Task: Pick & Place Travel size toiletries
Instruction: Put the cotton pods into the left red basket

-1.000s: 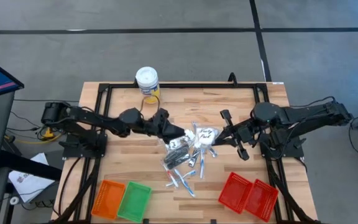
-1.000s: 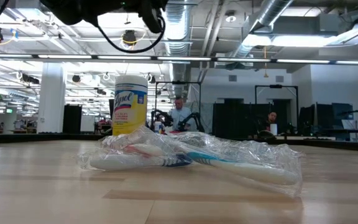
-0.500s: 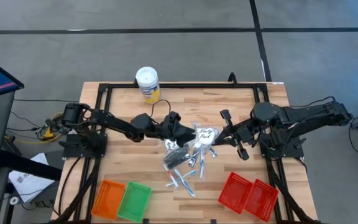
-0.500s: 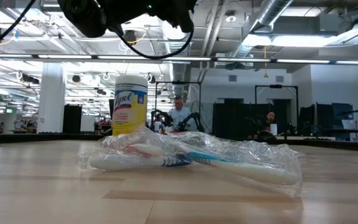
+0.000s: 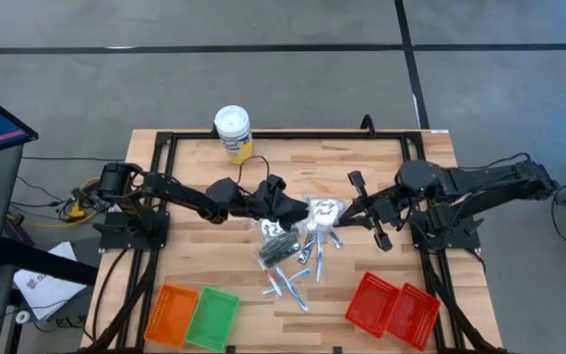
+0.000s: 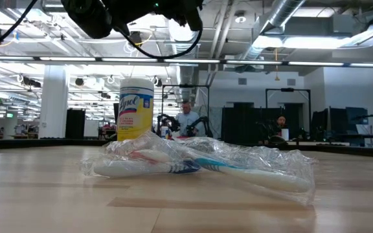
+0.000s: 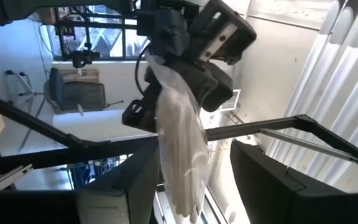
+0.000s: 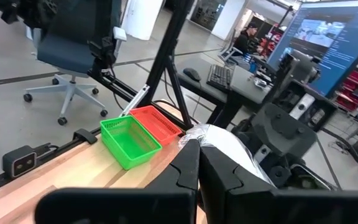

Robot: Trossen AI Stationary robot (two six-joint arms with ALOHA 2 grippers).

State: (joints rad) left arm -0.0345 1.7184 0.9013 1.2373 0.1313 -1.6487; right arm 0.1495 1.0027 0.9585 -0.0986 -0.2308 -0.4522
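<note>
A white sachet [image 5: 322, 209] with black marks is up above the heap of travel size toiletries [image 5: 288, 251], which lies on the table's middle. My right gripper [image 5: 346, 218] is shut on it. My left gripper [image 5: 301, 208] has reached in from the table's left and is open. In the left wrist view the sachet [image 7: 182, 149] runs down between its two fingers [image 7: 138, 186]; I cannot tell whether they touch it. In the low view, wrapped toothbrushes [image 6: 199, 165] lie flat on the tabletop. My right gripper pinches one end of the sachet [image 8: 207, 132] between its two shut fingers [image 8: 184, 167], coming about level from the table's right. The rest of the sachet [image 7: 179, 130] sticks out past the fingertips toward my left gripper, clear of the table.
A white-lidded yellow canister [image 5: 233, 131] stands at the far edge. An orange basket [image 5: 170, 313] and a green one [image 5: 212, 320] sit at the near left; two red baskets [image 5: 391, 307] sit at the near right. Black frame rails [image 5: 283, 138] edge the table.
My left arm has stretched toward the table's right, bringing its gripper up to the sachet that my right gripper holds. The sachet now shows partly covered by it from above.
</note>
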